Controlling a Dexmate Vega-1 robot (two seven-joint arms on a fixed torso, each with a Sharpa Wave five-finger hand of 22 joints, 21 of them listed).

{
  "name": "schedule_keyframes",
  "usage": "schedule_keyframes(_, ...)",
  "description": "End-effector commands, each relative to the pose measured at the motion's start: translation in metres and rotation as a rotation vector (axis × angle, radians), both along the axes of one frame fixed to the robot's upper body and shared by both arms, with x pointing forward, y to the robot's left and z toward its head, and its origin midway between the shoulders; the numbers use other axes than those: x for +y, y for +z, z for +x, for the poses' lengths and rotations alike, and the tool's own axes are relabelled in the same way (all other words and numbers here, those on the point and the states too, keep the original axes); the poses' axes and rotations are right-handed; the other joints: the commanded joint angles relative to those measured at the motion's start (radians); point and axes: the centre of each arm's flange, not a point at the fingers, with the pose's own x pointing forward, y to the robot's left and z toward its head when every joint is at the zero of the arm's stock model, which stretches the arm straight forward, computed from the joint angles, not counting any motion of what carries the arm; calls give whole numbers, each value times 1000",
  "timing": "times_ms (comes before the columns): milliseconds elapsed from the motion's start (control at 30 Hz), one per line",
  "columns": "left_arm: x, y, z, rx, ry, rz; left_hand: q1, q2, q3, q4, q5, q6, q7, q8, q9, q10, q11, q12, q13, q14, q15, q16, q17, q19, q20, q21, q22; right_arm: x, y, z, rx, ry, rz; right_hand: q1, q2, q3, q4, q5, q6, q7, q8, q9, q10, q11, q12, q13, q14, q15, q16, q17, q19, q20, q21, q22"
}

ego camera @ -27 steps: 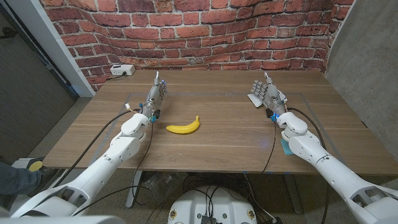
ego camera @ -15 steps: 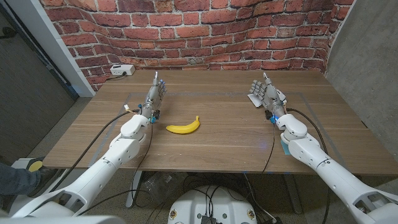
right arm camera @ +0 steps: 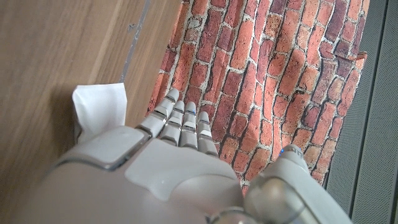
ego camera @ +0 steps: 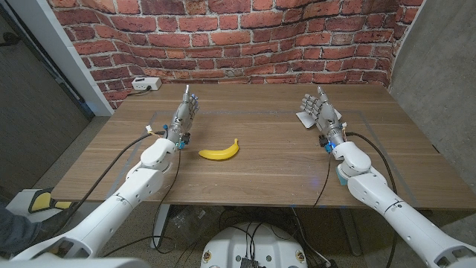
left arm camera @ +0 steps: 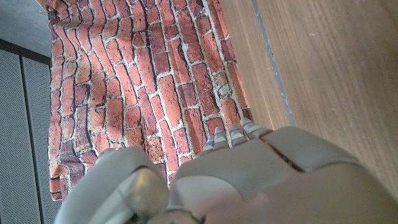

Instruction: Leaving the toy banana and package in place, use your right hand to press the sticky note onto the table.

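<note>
Head view shows the right hand [ego camera: 321, 113] held edge-on in the air above the right side of the wooden desk [ego camera: 268, 160], its fingers [ego camera: 315, 103] straight, close together and holding nothing. A white package [ego camera: 302, 117] lies just beside that hand, on its inner side; whether they touch cannot be told. A small teal piece, possibly the sticky note [ego camera: 341, 176], peeks out beside the right forearm near the desk's front edge. The toy banana [ego camera: 219, 151] lies near the middle of the desk, well apart from both hands. The left hand [ego camera: 183, 117] is held edge-on in the air above the left side, fingers extended together, holding nothing. A white box [ego camera: 146, 83] with a cable sits at the far left corner before the brick wall [ego camera: 223, 37].
</note>
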Motion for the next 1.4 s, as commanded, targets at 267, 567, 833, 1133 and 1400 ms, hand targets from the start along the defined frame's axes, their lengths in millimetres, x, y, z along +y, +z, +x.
schedule_keyframes(267, 13, 0, -27, -53, 26, 71, 24, 19, 0, -8, 4, 43, 2, 14, 2, 44, 2, 17, 3, 35, -1, 11, 2, 18, -4, 7, 4, -18, -10, -45, -32, -97, -17, 7, 4, 3, -3, 5, 14, -2, 4, 3, 8, -3, 5, 2, 12, 0, 6, 3, 9, 0, -5, 4)
schedule_keyframes(567, 14, 0, -24, -54, 19, 51, 30, 25, 2, -9, 3, 54, -2, 15, 1, 53, 0, 17, 3, 43, -1, 10, 2, 29, -9, 9, 4, -27, -17, -57, -39, -123, 2, 6, 6, 3, -2, 5, 18, -4, 4, 3, 10, -4, 4, 2, 13, -1, 5, 3, 10, 1, -6, 4)
schedule_keyframes(833, 18, -2, -23, -55, 27, 48, 38, 32, 3, -12, 1, 70, 0, 15, 1, 71, -2, 19, 3, 60, -5, 10, 2, 45, -13, 12, 3, -29, -23, -70, -30, -164, -16, 6, 8, 2, -2, 5, 22, -7, 4, 3, 13, -4, 3, 2, 16, 0, 4, 3, 12, 1, -9, 4)
schedule_keyframes(1133, 26, -3, -23, -56, 34, 29, 42, 36, 4, -13, -1, 78, -2, 15, 1, 73, -1, 17, 3, 63, -3, 8, 2, 43, -8, 9, 3, -30, -33, -92, -23, -198, -26, 6, 10, 2, -2, 5, 30, -16, 6, 3, 17, -11, 3, 2, 14, 0, 0, 3, 13, 3, -12, 4)
schedule_keyframes(1400, 29, -5, -25, -65, 31, 18, 45, 39, 4, -13, -2, 82, -3, 14, 1, 75, 1, 16, 3, 64, -3, 6, 2, 44, -5, 8, 3, -33, -44, -113, -23, -235, -23, 6, 12, 2, -2, 6, 40, -25, 8, 3, 27, -16, 4, 2, 8, 1, -4, 3, 9, 3, -17, 4)
